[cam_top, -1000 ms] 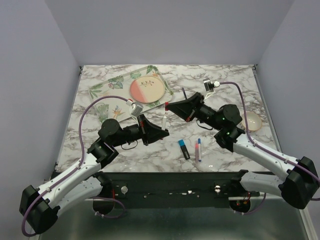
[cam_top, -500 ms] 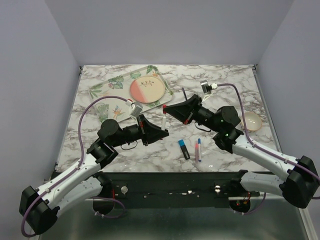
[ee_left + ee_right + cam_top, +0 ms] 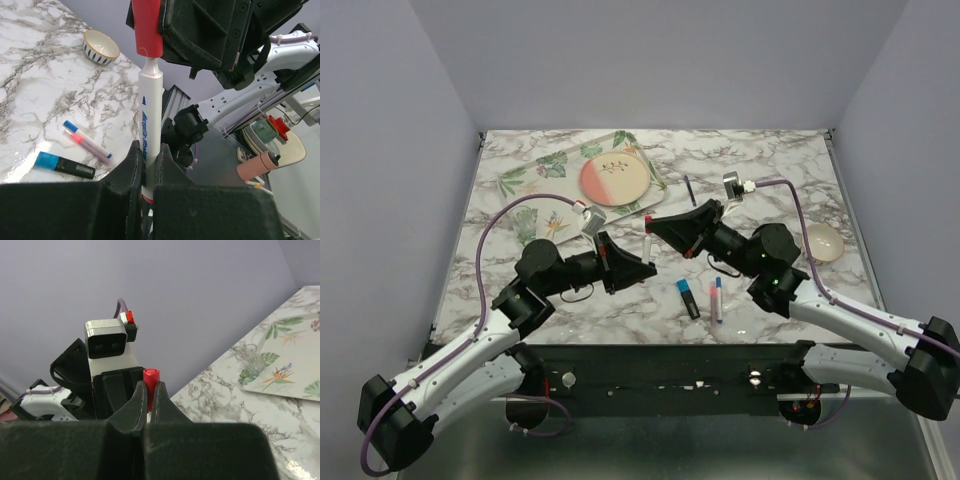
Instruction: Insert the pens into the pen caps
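My left gripper [image 3: 644,262] [image 3: 149,156] is shut on the barrel of a white pen [image 3: 648,246] [image 3: 150,120], which stands upright above the table. My right gripper [image 3: 656,224] [image 3: 150,390] is shut on a red pen cap [image 3: 148,27] [image 3: 151,381] directly over the pen's tip. The cap's mouth sits over the tip, with a narrow white neck still showing below it. A chunky dark marker with a bright blue end [image 3: 688,298] [image 3: 64,165] and a pink-and-white pen [image 3: 717,299] [image 3: 88,145] lie on the marble near the front. A thin dark navy pen [image 3: 689,190] lies farther back.
A leaf-patterned tray [image 3: 535,178] [image 3: 292,357] at the back left carries a pink-and-cream plate [image 3: 616,180]. A small bowl [image 3: 823,241] [image 3: 101,46] stands at the right, beside my right arm. Grey walls enclose the table on three sides.
My right gripper has come down and leftwards with the red cap, bringing it onto the tip of the white pen. My left gripper has held the pen almost still.
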You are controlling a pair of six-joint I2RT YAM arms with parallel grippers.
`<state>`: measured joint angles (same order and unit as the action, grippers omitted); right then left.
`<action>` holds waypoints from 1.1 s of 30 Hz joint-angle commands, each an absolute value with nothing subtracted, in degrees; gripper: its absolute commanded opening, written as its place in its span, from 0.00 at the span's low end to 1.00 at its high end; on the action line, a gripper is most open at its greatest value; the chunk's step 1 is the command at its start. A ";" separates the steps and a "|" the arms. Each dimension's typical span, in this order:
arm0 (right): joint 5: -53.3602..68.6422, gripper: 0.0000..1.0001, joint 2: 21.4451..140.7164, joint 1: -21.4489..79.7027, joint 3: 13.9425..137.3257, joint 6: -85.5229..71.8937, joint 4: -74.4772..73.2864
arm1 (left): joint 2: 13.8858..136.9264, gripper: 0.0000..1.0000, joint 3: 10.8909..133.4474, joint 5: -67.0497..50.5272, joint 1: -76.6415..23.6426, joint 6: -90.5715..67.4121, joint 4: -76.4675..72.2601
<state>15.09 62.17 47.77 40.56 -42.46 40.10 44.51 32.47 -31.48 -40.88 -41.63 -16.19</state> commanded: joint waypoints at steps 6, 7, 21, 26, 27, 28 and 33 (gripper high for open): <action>5.72 0.01 60.99 54.49 37.17 -38.32 39.20 | 46.75 0.00 36.65 -27.33 -40.61 -42.36 -18.10; 5.71 0.01 61.17 54.84 37.53 -37.97 38.94 | 46.93 0.00 36.65 -27.59 -40.61 -42.36 -18.89; 9.41 0.47 59.33 56.16 37.44 -40.52 39.82 | 46.93 0.00 40.07 -30.76 -40.61 -34.37 -17.67; 6.43 0.74 55.90 56.16 41.30 -39.46 31.57 | 47.11 0.00 41.66 -33.13 -40.52 -30.33 -13.45; 5.89 0.76 55.20 56.25 42.61 -39.20 30.42 | 47.11 0.00 41.83 -33.74 -40.60 -29.80 -13.10; 5.54 0.77 54.85 56.16 43.58 -38.42 29.11 | 47.02 0.00 41.92 -34.88 -40.61 -29.53 -12.83; 3.43 0.81 55.19 56.08 51.40 -32.97 18.83 | 47.11 0.00 42.54 -40.68 -40.61 -27.86 -12.48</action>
